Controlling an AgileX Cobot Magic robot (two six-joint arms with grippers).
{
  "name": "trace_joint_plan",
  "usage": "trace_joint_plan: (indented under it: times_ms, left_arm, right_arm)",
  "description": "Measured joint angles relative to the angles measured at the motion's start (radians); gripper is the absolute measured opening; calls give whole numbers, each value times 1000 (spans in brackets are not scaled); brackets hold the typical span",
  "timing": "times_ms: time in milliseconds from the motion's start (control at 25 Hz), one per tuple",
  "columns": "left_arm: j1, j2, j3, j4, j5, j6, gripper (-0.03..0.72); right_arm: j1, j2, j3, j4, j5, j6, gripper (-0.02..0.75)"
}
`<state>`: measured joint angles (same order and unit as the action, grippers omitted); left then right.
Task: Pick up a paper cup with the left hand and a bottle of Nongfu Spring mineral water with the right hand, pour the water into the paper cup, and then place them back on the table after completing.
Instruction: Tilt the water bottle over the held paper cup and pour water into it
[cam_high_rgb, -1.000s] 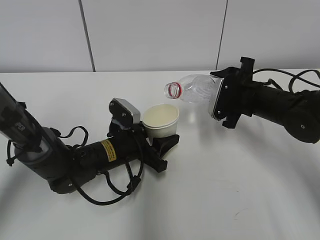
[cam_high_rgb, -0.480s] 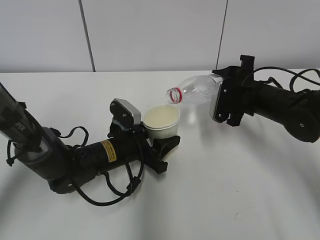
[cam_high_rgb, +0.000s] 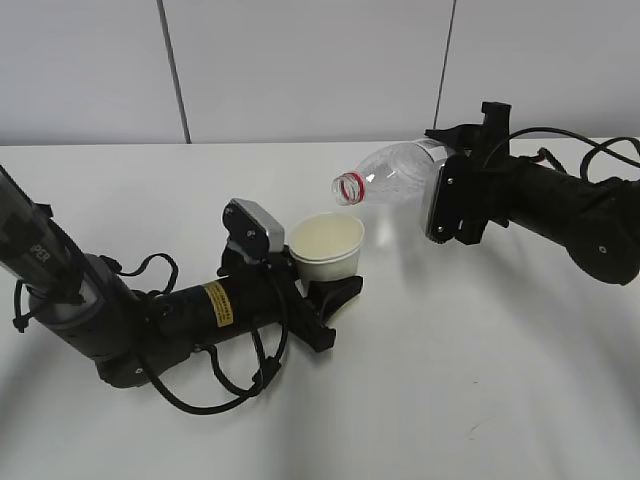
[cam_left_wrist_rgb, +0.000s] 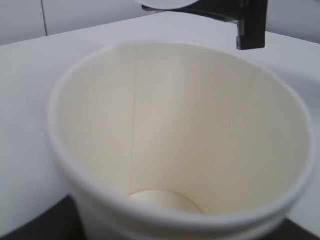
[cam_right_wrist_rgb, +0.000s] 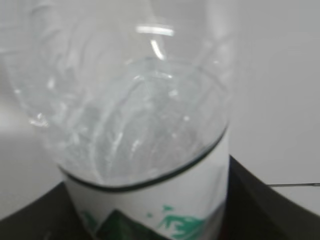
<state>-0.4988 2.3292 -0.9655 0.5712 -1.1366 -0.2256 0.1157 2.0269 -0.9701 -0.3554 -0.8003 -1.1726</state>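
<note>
Both pick-ups are done. The left hand (cam_high_rgb: 325, 290) is gripping the paper cup (cam_high_rgb: 327, 246) by its lower wall, with its jaws clenched on either side of the cup base. The cup is standing upright with its mouth facing up, held just above the table (cam_high_rgb: 450, 380), to the right of the left hand's camera block (cam_high_rgb: 252, 228).

The right hand (cam_high_rgb: 432, 195) is holding the bottle (cam_high_rgb: 392, 182) by its labelled lower half, jaws clamped around it. The bottle is lying close to horizontal, neck pointing toward the cup. Its open mouth, marked by a red ring (cam_high_rgb: 349, 187), is hanging above and slightly behind the far rim of the cup. No cap is visible on the neck.

Pouring is not yet showing any result. In the left wrist view, the inside of the cup (cam_left_wrist_rgb: 185, 140) is looking dry, with the pale bottom disc visible and no liquid on it. In the right wrist view, the clear part of the bottle (cam_right_wrist_rgb: 135, 100) above the white label (cam_right_wrist_rgb: 150, 205) is too blurred with reflections to tell how much water it contains. No stream is visible between the bottle mouth and the cup.

Judged status: the task is sitting in the pouring step, at alignment or early tilt. Remaining work appears to be: tipping the neck lower over the cup opening, transferring water, righting the bottle, and setting both items down on the table beside each other before releasing them.
</note>
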Motion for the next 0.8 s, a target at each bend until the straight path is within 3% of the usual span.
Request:
trace_joint_plan:
  times_ms: [800]
  left_arm:
    - [0,0,0,11,0,0,387]
  right_arm:
    - [0,2,0,2,-33,-125,452]
